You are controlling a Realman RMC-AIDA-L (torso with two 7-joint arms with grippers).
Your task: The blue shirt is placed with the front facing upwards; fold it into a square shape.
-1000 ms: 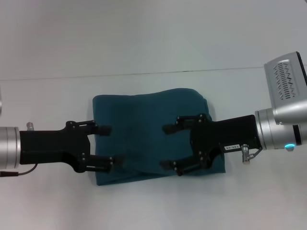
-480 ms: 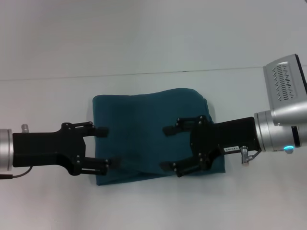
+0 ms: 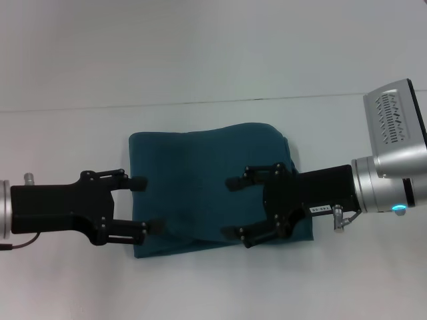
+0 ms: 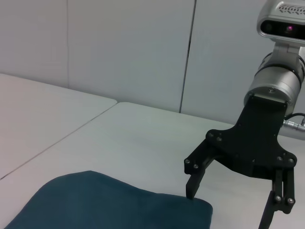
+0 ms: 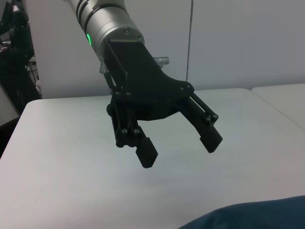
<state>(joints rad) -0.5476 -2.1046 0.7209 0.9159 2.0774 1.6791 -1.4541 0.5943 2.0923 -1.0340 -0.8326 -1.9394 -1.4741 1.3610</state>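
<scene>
Plainly, much of the blue shirt cannot be read: it lies folded into a rough rectangle at the centre of the head frame on the white table, and no lettering, collar or sleeve shows on its upper face. Its right edge is partly covered by the right gripper, and its left edge is partly crossed by the fingertips of the left gripper.

In the head view both grippers stand open, jaws spread wide, neither pinching cloth. The left one reaches in from the left edge of the frame, its tips just over the shirt's left border. The right one comes in from the right, its fingers over the shirt's right half.

The left wrist view shows what the head view cannot: the right gripper seen from the side, one fingertip at the shirt's rounded folded edge. The right wrist view shows the left gripper open above bare table, with only a sliver of shirt at the lower right.
</scene>
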